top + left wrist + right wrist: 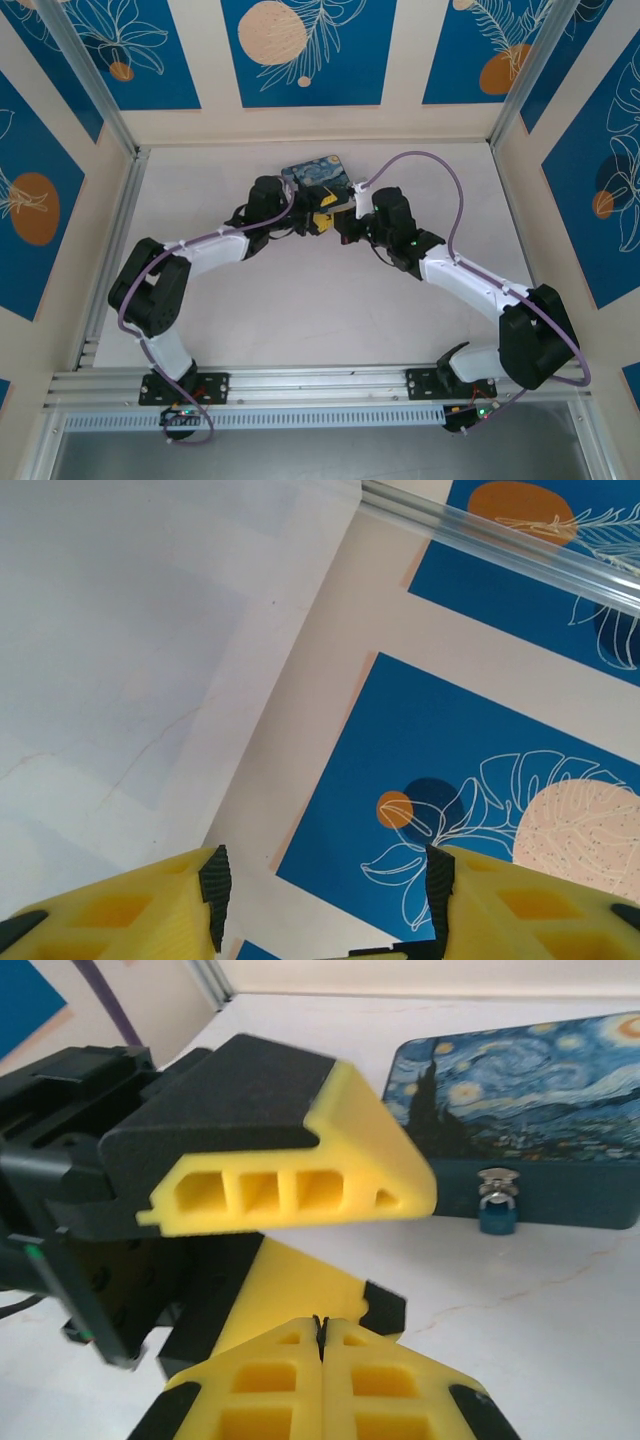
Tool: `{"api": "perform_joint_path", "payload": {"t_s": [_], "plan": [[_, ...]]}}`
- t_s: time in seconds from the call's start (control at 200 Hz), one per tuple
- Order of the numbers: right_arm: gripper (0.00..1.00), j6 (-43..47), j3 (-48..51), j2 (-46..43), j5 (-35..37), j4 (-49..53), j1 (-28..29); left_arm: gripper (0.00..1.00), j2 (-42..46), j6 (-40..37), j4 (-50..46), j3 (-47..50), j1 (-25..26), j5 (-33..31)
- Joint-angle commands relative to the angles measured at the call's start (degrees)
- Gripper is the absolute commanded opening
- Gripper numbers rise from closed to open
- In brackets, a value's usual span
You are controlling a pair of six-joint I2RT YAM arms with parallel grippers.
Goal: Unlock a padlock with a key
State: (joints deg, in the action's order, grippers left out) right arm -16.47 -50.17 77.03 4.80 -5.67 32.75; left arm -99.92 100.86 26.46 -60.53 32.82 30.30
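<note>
R fingers (270, 1385) pressed together, tips flush, seam just a thin dark line; can't tell if anything thin sits in it. L fingers (120, 920) spread, only the R tips showing btwn them, w/ bare surface (120, 630) and a blue wall panel (470, 760) beyond.

In R wrist view one L finger lies across just above the R tips, its yellow pad w/ hollow cells facing the cam and black housing behind. The other L finger slants down toward the R tips: close, contact unclear.

Both finger sets sit just in front of the box (520, 1070), toward its left end as R wrist cam sees it. The padlock (496, 1212) hangs on the box's front wall. Its blue body sits low and its silver shackle goes up through a small silver hasp (494, 1180). It's apart from both finger sets.

Top view: box at far-centre of surface, slightly skewed. L arm (190, 255) and R arm (470, 280) bend in toward its near side, wrists meeting there.
</note>
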Motion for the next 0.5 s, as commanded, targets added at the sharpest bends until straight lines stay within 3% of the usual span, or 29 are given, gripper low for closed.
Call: {"api": "perform_joint_path", "payload": {"t_s": [0.0,0.23,0.495], "plan": [[0.0,4.4,-0.9,-1.8,7.5,-0.6,0.8,0.53,1.7,1.2,-0.8,-0.1,0.6,-1.4],[0.0,6.8,-0.1,-1.5,12.3,-2.6,1.7,0.47,2.1,1.6,-0.9,-0.4,1.2,-1.5],[0.0,7.6,-0.4,-0.4,12.8,-3.2,2.1,0.42,1.4,2.1,-0.2,-1.4,1.9,-1.3]]}}
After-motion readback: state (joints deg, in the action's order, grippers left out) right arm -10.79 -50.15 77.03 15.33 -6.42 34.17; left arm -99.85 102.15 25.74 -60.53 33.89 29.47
